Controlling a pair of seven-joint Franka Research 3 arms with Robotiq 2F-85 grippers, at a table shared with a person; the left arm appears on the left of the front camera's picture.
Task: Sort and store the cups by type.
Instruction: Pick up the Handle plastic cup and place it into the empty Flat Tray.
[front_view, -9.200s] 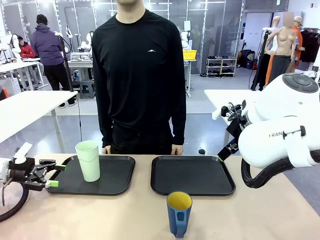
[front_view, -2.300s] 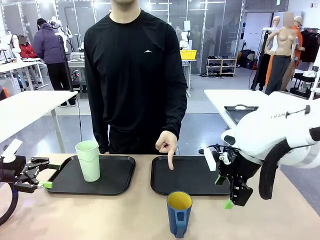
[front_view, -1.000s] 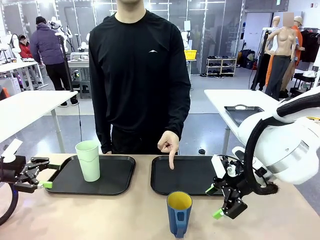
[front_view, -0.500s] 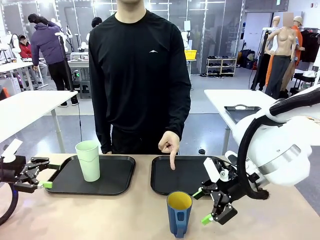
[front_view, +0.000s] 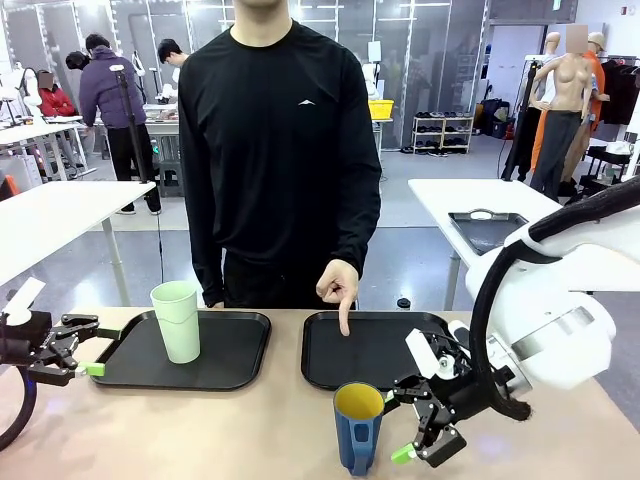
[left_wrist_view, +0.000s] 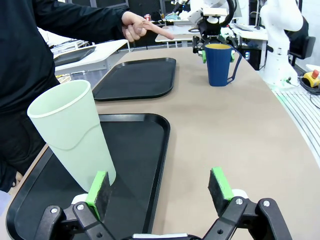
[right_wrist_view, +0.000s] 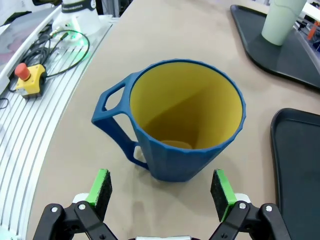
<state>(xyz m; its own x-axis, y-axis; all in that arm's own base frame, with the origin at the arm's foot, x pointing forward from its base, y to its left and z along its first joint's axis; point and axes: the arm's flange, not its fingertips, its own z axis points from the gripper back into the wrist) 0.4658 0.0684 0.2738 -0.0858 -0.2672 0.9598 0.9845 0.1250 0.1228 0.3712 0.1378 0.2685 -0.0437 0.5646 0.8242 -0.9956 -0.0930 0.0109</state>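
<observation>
Two black trays (front_view: 185, 350) rest on a tan table (front_view: 250, 430) amid white workbenches (front_view: 50, 215).

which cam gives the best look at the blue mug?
Right wrist view: the blue mug sits close between the open right claw fingers, yellow inside and handle both plain. Front view shows it small at the table's near edge. Left wrist view shows it far off.
</observation>
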